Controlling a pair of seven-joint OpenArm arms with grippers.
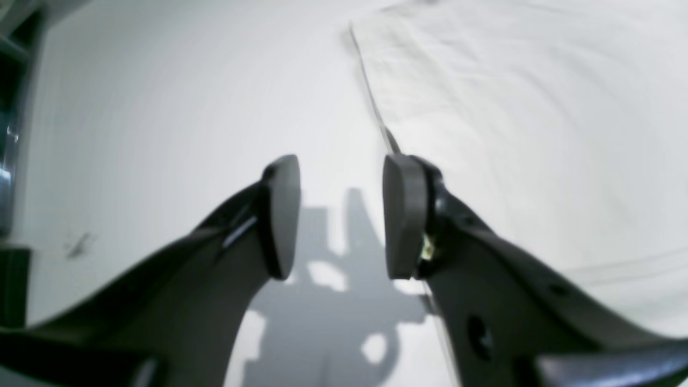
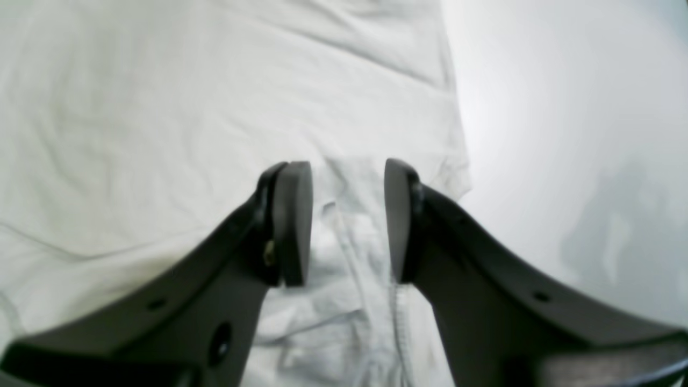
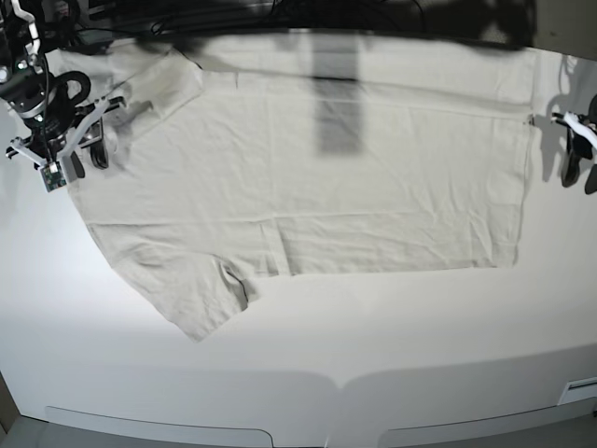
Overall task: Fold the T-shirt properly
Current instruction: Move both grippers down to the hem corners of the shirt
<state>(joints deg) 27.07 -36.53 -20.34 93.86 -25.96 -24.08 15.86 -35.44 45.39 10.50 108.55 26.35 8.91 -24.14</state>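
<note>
Both grippers stand with their jaws apart and nothing between the pads. Right gripper (image 2: 348, 220) hangs over the T-shirt (image 3: 317, 187), which lies spread flat on the white table (image 3: 392, 355); directly under its fingertips sits a bunched bit of cloth with a stitched hem running down between the two pads, and the garment's outer edge falls just beyond its right pad. Left gripper (image 1: 341, 215) hovers over bare table, with the shirt's straight edge passing just beside its right pad and the cloth stretching away on that side.

The step in hand looks like taking hold of the two ends before a first fold. To do it well, the right gripper should come straight down so one pad slides under the hem and the other lands on top, catching both layers rather than only the upper one. The left gripper needs to shift toward its right pad's side until the edge lies between its pads, then descend. Its wrist view is blurred, so whether that edge is hemmed double is hard to say. Both should close at matching depths, so the cloth lifts evenly and does not skew
</note>
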